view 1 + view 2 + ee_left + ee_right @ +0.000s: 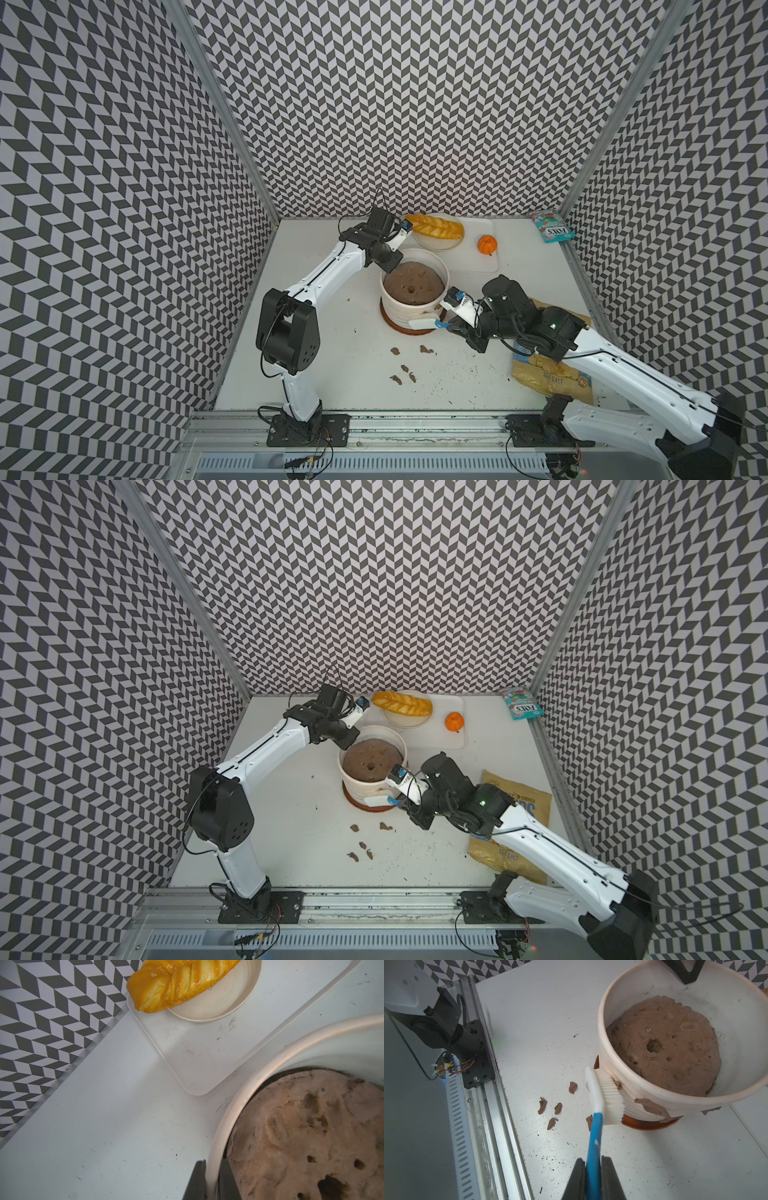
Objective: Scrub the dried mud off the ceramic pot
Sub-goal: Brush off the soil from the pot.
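Your right gripper is clamped on the blue handle of the one scrub brush. Its bristles are pressed to the ribbed wall of the ceramic pot, just below centre in both top views. Your left gripper pinches the pot's rim. At least three dried mud smears cling to the wall. Five dried mud flakes lie on the table, lower in frame.

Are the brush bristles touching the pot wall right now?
Touching. The right wrist view shows the brush with bristles pressed against the ceramic pot, no gap.
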Motion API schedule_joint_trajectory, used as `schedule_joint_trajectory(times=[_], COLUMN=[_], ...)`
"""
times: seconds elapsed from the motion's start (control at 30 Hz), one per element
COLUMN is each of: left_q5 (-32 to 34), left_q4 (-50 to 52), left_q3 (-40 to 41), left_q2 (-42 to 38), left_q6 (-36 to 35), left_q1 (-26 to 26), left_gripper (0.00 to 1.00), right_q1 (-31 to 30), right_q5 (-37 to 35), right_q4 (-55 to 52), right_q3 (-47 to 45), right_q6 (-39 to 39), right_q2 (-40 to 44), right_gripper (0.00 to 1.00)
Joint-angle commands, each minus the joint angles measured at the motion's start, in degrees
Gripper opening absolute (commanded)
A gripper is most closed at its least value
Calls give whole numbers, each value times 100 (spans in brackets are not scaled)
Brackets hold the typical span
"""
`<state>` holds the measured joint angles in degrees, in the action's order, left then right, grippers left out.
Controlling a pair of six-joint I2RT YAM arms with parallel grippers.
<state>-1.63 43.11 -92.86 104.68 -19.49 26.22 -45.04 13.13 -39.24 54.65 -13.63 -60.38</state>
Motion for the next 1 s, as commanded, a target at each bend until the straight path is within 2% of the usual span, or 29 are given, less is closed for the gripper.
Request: schedule_joint_trajectory(times=[0.0, 0.13, 0.5, 0.97], left_q5=[-7, -44, -93, 119], left_q4=[-4, 0, 12, 8], left_q3=[-127, -127, -66, -195], left_q2=[31, 17, 31, -157], left_q6=[-290, -309, -402, 238], left_q1=[21, 17, 7, 7], left_gripper=[0, 0, 1, 36], right_q1=[-148, -459, -506, -471], right_q5=[-7, 648, 1047, 890], right_q4=[139, 102, 998, 982], right_q3=[-8, 68, 121, -10], right_q6=[-307, -484, -496, -446], right_q2=[142, 53, -31, 36], right_gripper=[0, 0, 0, 0])
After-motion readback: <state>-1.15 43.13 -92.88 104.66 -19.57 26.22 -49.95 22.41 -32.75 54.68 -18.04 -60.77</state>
